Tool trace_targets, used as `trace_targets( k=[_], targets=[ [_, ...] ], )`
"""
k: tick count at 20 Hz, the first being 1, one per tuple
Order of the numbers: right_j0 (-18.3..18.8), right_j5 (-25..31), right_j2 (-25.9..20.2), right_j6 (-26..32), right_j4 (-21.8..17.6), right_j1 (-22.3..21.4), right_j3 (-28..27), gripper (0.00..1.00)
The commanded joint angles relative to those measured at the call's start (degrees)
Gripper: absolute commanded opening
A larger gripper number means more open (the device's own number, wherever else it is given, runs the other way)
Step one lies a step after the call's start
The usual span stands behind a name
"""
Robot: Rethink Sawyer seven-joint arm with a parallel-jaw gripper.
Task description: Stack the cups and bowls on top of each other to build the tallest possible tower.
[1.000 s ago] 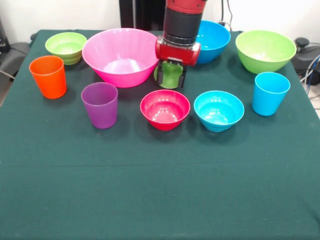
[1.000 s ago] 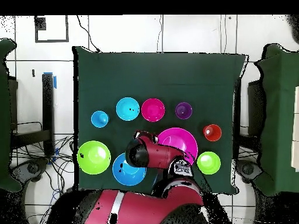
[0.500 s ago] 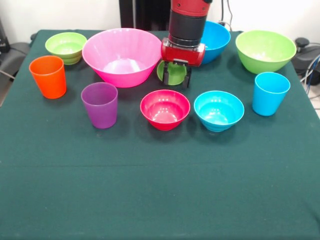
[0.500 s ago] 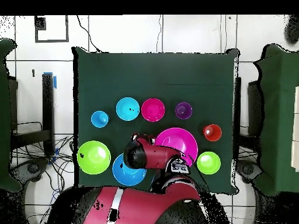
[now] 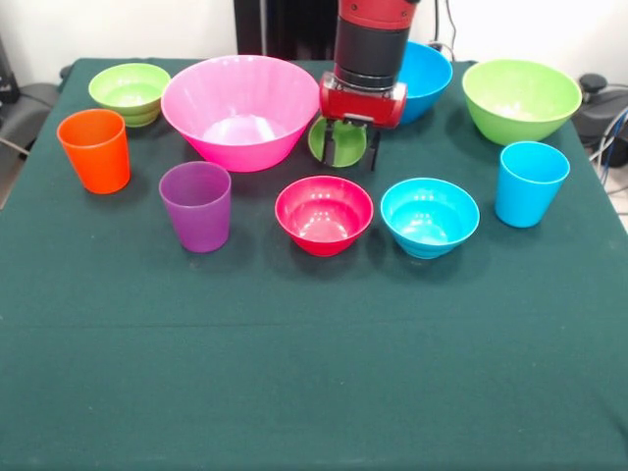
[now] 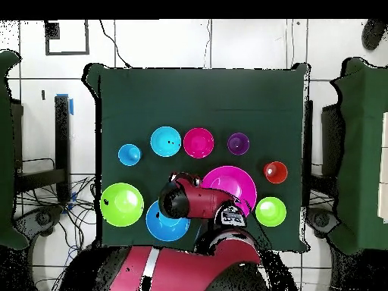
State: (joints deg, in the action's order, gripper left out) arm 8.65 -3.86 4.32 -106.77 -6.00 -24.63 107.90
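1. The light green cup [image 5: 337, 142] lies tilted, mouth toward the camera, beside the pink bowl [image 5: 238, 110].
2. The hand [image 5: 350, 147] is open and does not grip it.
3. Other pieces stand separately on the bench [image 5: 314, 373]; no tower exists.

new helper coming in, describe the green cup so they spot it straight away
Find the big pink bowl. Just beside it, under the red arm, the green cup lies by the open claw. It is the only cup tilted; the others stand free.

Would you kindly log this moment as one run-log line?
gripper: open at green cup, tilted, on table | beside pink bowl | tower: not started | other cups, bowls: apart on table
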Motion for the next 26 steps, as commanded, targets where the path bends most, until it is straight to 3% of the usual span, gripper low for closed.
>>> trace_targets(
  k=[1,7,12,14,17,19,26],
  targets=[
    [-0.8,14.1,-6.0,-3.8,1.2,-6.1,-0.7,1.00],
    [0.3,22.6,-8.3,-2.3,1.1,-12.4,1.0,1.00],
    [2.9,24.9,-11.2,-1.2,0.3,-14.7,2.6,1.00],
    [3.0,21.4,-11.2,-2.3,-1.0,-13.6,3.5,1.00],
    [2.4,13.1,-10.5,-4.4,-3.2,-8.5,3.0,1.00],
    [0.4,9.9,-8.7,-6.3,-3.6,-7.5,3.0,1.00],
    [-5.0,13.1,-6.0,-9.0,-0.8,-17.5,9.5,1.00]
  ],
)
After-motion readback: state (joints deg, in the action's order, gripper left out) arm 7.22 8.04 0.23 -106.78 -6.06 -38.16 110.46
